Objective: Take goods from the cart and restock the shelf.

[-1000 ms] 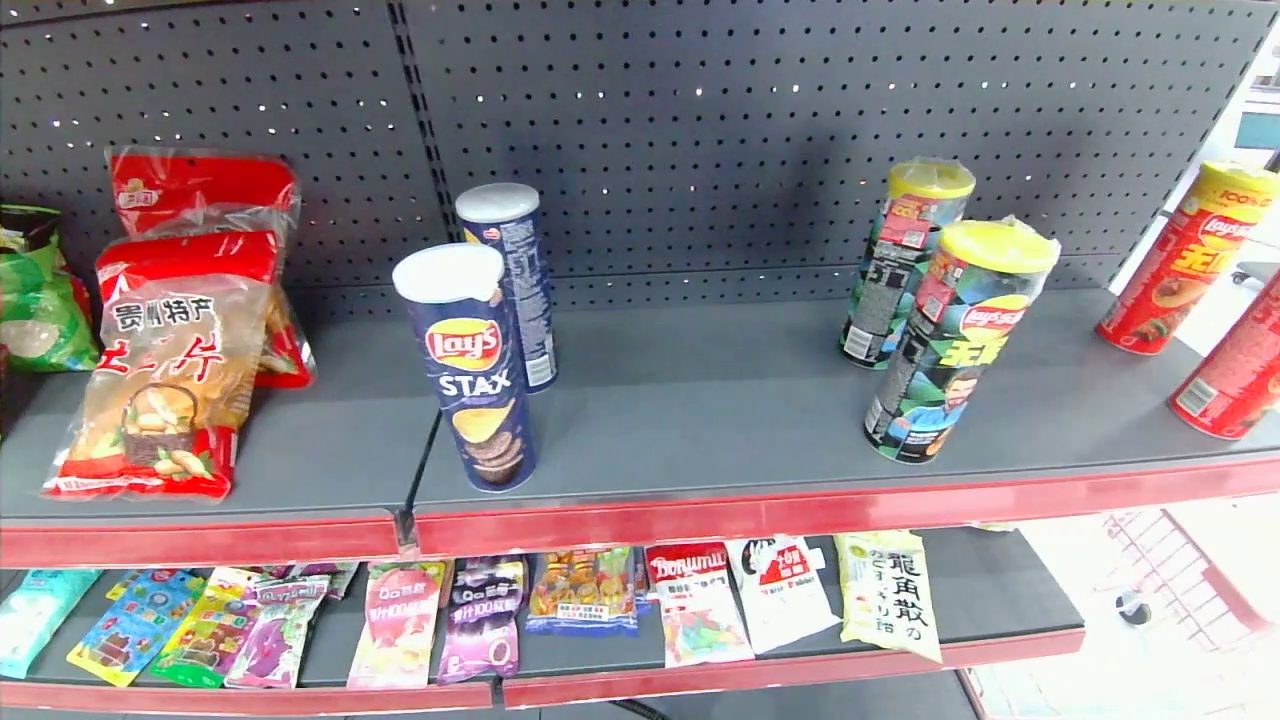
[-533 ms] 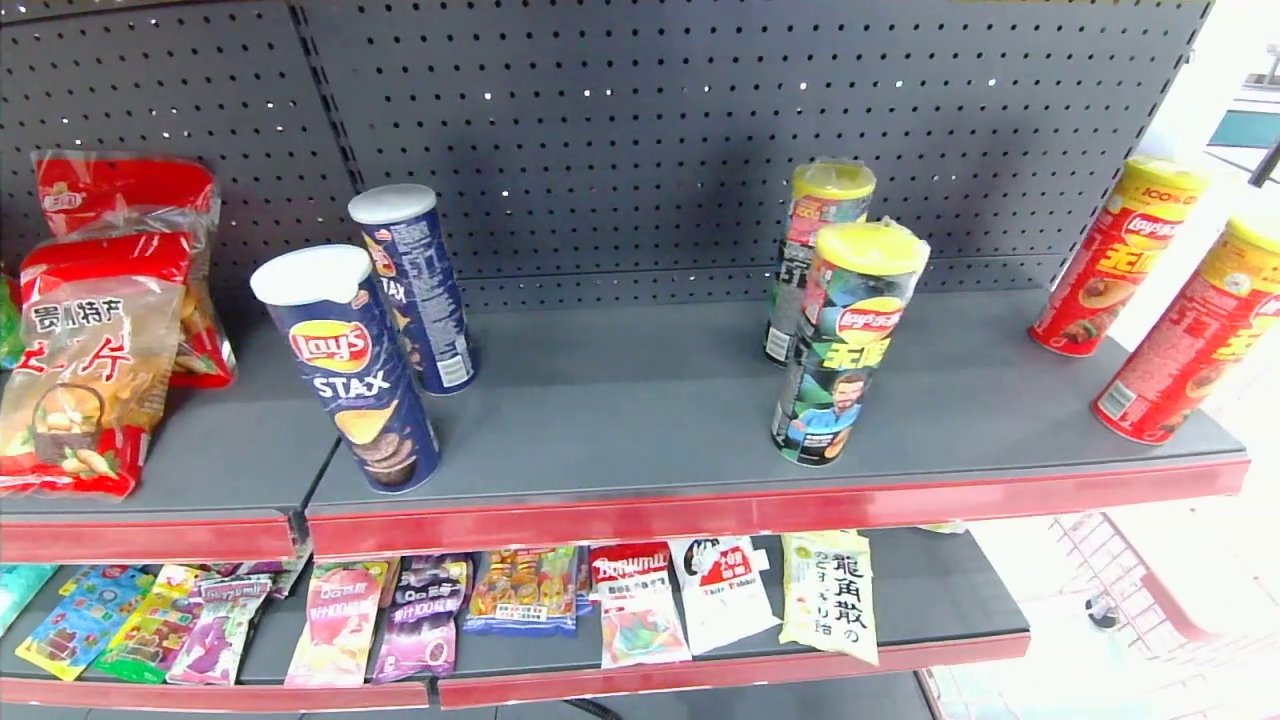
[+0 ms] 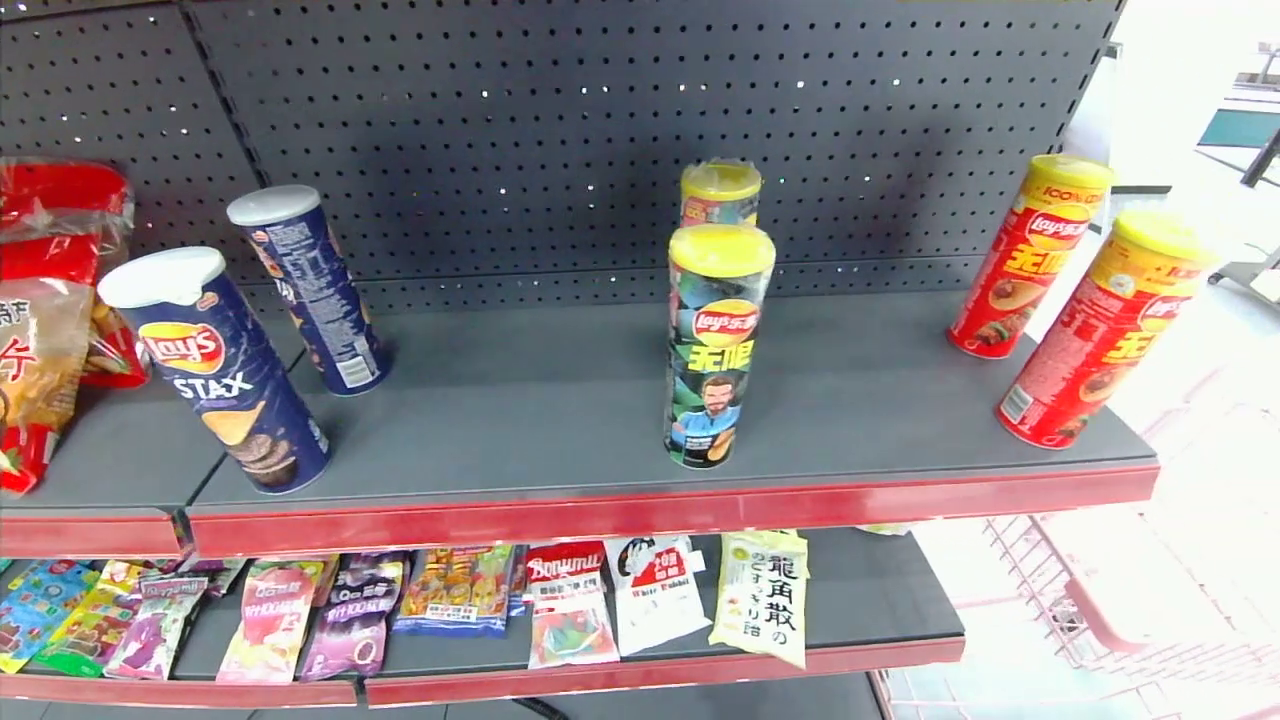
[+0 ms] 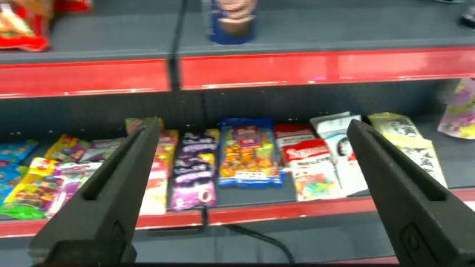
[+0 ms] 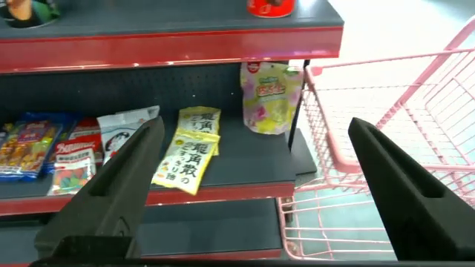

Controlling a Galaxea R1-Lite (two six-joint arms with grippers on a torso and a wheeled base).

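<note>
Fetching step, I judge: left gripper [image 4: 252, 130] and right gripper [image 5: 256, 130] both gape empty before the shelf [image 3: 560, 410]; the cart [image 3: 1095, 615] stands at 4 o'clock. Next: turn and reach into it.

STORE AISLE: A dark grey perforated back panel [image 3: 640, 120] lines the shelving, pinpricks of light showing through its holes (a vertical seam [image 3: 215, 100] splits it in two). Straight ahead of the left claw [image 4: 252, 124] lie the upper shelf [image 4: 297, 70] and the lower shelf [image 4: 334, 211], both grey boards fronted with red edge strips, with a black cable [image 4: 245, 233] hanging below the lower one. Ahead of the right claw [image 5: 256, 124] the unit ends. Past that end, strong light washes over the pale floor [image 3: 1245, 330]. A teal panel [image 3: 1235, 128] shows far off in the room beyond.
</note>
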